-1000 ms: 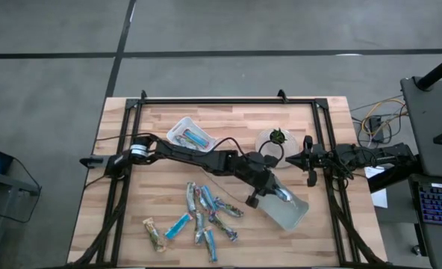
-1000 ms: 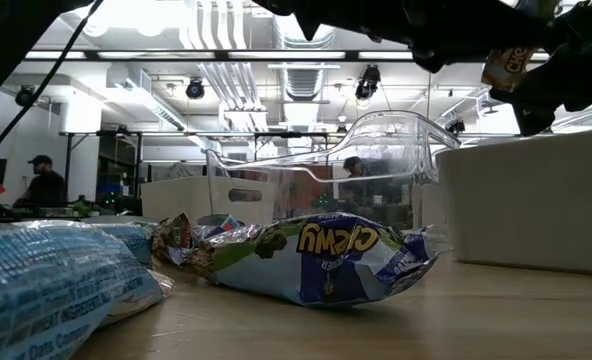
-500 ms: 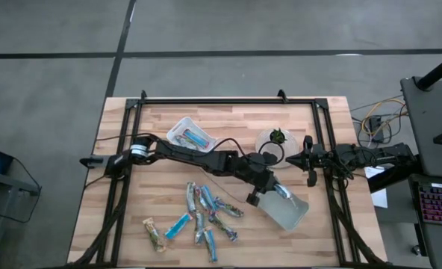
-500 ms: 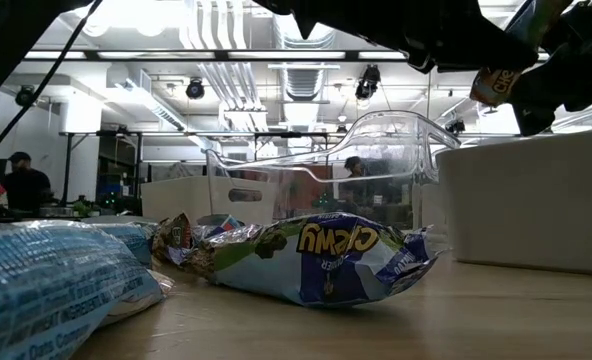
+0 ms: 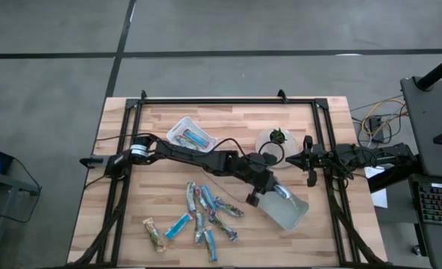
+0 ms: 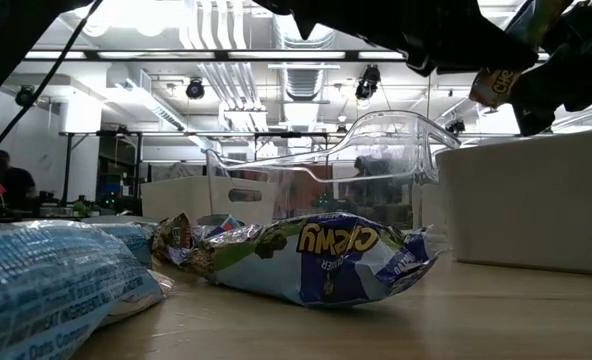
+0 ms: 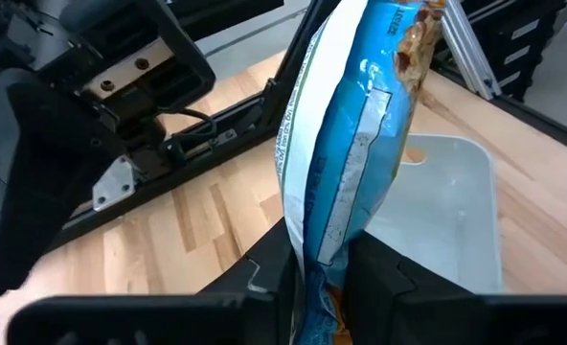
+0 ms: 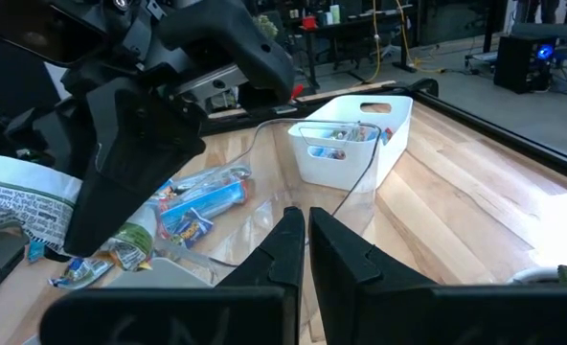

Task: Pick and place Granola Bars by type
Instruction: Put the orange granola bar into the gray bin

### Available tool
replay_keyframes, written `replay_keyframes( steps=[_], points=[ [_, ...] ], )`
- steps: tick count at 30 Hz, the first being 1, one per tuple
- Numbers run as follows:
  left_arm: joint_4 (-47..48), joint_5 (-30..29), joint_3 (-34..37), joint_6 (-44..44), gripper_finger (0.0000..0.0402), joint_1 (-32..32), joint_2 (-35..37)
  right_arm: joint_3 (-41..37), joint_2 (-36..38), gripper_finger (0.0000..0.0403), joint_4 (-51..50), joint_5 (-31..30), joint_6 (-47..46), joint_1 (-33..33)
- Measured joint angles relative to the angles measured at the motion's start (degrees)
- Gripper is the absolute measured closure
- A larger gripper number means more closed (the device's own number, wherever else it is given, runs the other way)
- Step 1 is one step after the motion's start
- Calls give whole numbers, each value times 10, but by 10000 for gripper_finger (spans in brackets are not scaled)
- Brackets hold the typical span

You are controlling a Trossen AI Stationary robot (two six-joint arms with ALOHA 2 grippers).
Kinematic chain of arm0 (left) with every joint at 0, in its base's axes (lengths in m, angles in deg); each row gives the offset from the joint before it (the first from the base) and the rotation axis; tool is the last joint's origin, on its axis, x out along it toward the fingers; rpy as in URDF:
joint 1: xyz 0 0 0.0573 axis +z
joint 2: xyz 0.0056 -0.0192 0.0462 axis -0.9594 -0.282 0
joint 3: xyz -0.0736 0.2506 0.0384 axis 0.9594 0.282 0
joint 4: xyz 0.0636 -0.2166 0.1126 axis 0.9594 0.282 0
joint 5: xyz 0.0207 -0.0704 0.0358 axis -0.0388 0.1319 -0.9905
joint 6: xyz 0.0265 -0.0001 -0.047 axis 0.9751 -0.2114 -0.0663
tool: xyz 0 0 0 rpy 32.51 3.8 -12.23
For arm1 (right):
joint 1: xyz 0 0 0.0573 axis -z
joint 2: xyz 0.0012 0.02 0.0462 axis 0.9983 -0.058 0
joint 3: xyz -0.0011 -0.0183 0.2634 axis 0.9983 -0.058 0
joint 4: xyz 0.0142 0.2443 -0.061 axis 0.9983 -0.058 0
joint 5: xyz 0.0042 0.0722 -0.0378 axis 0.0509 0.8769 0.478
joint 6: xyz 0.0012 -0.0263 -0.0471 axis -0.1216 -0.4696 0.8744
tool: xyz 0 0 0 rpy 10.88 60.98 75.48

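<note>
Fingers point(image 7: 274, 287) of the left arm clench a blue granola bar point(image 7: 355, 144) (upright) above the white tray point(image 7: 456, 220).

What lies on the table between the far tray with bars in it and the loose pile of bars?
In the high view, the left arm stretches across between the far tray and the pile of bars.

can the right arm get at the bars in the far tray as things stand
Probably: the left arm stretches across the table just in front of the line between the right end effector and the far tray, not blocking the direct path.
</note>
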Motion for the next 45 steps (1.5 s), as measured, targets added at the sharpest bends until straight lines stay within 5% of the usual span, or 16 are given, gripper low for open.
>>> replay_keyframes(
  steps=[12,29,34,40,45],
  points=[
    [7,1,0,-5,266,-1,0,0,0,390,0,0,0,0],
    [7,17,0,-9,262,-4,0,0,0,390,0,0,0,0],
    [14,9,0,-47,292,-4,10,0,0,390,0,0,0,0],
    [96,2,0,-60,391,-7,55,0,0,390,0,0,0,0],
    [186,-5,0,-87,401,-16,109,0,0,390,0,-1,0,0]
  ],
)
